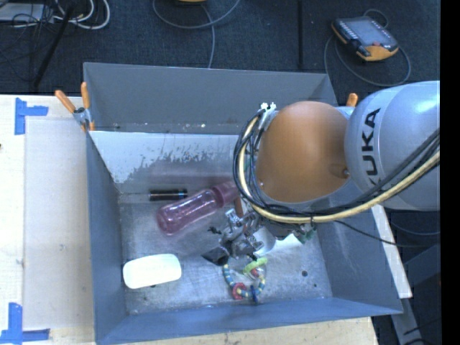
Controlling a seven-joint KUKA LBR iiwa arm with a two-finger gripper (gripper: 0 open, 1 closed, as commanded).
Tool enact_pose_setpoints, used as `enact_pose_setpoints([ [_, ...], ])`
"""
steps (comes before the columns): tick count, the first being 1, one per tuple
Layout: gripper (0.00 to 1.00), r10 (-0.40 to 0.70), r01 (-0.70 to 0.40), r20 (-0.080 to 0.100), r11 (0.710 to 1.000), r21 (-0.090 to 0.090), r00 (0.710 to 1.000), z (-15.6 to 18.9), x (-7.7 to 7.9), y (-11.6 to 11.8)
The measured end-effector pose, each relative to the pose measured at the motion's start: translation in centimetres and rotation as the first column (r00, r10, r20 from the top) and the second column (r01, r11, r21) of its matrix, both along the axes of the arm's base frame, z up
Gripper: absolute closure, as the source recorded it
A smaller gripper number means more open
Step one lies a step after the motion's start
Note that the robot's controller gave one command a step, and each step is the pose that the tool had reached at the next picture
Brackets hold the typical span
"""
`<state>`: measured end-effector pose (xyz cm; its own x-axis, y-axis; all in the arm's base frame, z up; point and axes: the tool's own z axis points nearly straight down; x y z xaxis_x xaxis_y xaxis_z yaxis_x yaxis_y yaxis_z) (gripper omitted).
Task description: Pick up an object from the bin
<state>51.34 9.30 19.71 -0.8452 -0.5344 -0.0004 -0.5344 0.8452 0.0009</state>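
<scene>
The arm (392, 153) reaches in from the right, its orange cover (302, 153) hanging over the right half of the bin (104, 221). Below the cover, the jaws are low over the bin floor, right of centre. They are a tangle of dark metal, and it cannot be told whether they are open or closed, or whether they have hold of anything.

Just left of them lies a small black piece (214, 256). Just in front of them, near the front wall, is a little heap of coloured bits (244, 280). A pink bottle (190, 210) lies on its side to the left, its neck pointing toward the back right. A black pen (167, 192) lies behind the bottle, and a white oval bar (152, 271) sits well apart at the front left.
</scene>
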Motion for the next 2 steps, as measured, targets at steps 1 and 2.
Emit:
enact_pose_setpoints([
  [1,1.00,-0.001,0.001,0.000,1.000,0.000,1.000,0.0,0.0,0.0],
  [2,1.00,0.303,-0.303,0.006,0.953,-0.001,0.953,16.2,-2.1,-0.8],
])
